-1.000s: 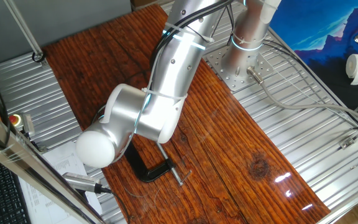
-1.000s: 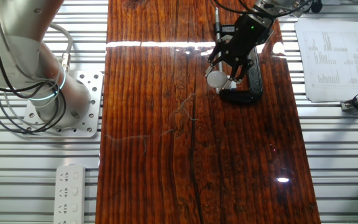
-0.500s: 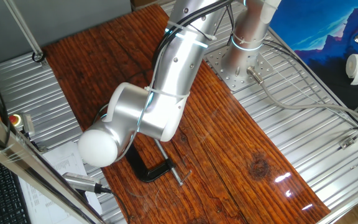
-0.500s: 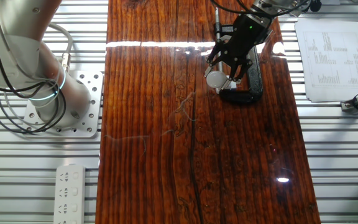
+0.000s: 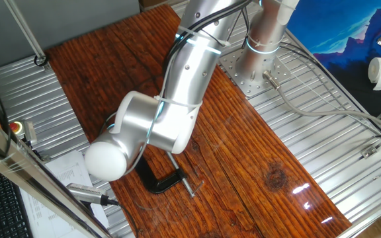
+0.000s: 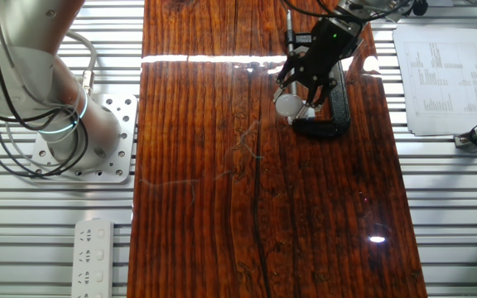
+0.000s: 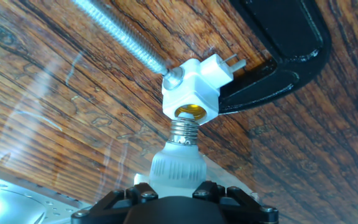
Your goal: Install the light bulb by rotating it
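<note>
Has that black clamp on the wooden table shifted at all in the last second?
No. In both fixed views the black clamp sits at the same spot on the wooden table, matching the same grain lines as before.

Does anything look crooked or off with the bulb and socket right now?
Nothing stands out. The light bulb, held in the tool, points its screw base straight at the orange-centred socket, which a black C-clamp grips on the wooden table.

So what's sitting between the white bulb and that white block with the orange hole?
Only the light bulb's own silvery screw base, its tip at the socket block's mouth, in the hand view.
</note>
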Controlling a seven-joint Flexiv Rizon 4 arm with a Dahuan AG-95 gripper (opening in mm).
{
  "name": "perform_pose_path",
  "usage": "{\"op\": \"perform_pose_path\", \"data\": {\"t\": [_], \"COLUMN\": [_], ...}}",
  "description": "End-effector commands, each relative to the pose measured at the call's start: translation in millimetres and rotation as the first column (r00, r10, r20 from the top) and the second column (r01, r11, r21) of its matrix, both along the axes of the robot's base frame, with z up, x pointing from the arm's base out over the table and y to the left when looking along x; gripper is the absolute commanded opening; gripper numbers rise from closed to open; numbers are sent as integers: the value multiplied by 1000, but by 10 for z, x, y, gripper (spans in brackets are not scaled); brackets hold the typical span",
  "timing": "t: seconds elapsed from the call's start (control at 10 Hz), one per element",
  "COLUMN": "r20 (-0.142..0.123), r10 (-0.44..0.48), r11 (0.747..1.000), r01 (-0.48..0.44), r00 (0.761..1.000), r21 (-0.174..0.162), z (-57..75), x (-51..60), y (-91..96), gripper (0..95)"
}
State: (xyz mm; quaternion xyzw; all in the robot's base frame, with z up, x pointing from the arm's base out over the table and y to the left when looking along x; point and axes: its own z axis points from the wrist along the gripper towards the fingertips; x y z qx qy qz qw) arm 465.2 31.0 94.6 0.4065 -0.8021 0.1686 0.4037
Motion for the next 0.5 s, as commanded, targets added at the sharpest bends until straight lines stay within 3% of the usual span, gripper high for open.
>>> {"op": "perform_pose_path", "data": {"t": [0.1, 0.5], "r20": [6, 23], "r10": [3, -3], "r11": [1000, 1000], "r01": [-3, 3], "r00": [1000, 1000], "r21": [3, 0], "z": [-5, -6], "x": [-10, -10], "y": [-19, -19], "gripper": [190, 190]}}
